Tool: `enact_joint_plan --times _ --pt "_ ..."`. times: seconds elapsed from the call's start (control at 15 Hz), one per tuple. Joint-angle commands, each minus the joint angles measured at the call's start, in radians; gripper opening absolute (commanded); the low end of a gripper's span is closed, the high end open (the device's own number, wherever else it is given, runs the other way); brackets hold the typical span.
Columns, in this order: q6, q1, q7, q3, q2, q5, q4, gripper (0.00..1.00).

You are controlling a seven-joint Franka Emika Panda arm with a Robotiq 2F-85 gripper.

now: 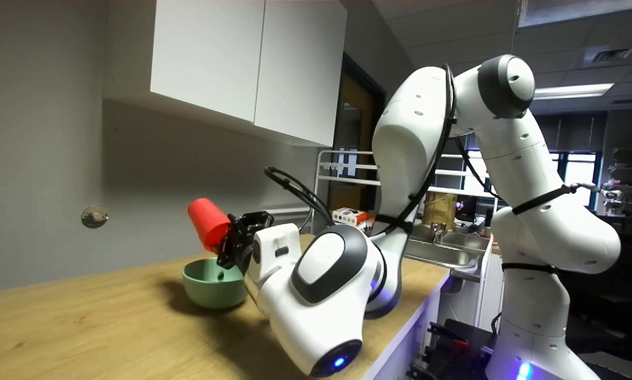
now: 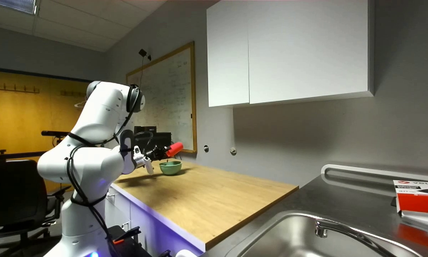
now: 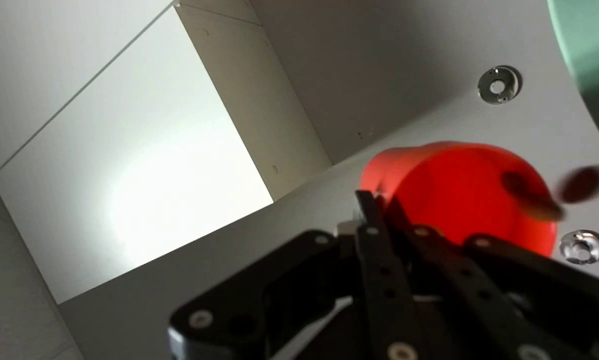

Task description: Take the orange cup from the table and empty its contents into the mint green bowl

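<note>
Gripper (image 3: pixel 382 205) was clamped on the orange cup (image 1: pixel 207 220) near its rim, w/ base tipped up abv the mint green bowl (image 1: pixel 214 291) on the counter (image 1: pixel 105 322), prob. so gravity would empty it; brown bits (image 3: pixel 582 184) (blurred, presumably mid-fall) showed by its mouth.

We see: orange cup (image 1: pixel 208 221), plain red-orange | mint green bowl (image 1: pixel 214 293), plain | blurred pieces (image 3: pixel 584 184), reddish brown | gripper (image 3: pixel 385 210), black | arm (image 1: pixel 408 126), white with dark grey | table (image 1: pixel 84 332), tan wood grain | box (image 2: pixel 419 201), red and white | cabinet (image 1: pixel 205 58), white | wall (image 1: pixel 41 132), grey
</note>
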Motion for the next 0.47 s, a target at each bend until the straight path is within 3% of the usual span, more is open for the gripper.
enact_joint_plan --times 0.0,0.4 --pt "-0.050 0.005 0.027 0.000 0.019 -0.034 0.017 0.01" --pt "-0.073 0.003 0.027 0.003 0.029 -0.055 0.017 0.01"
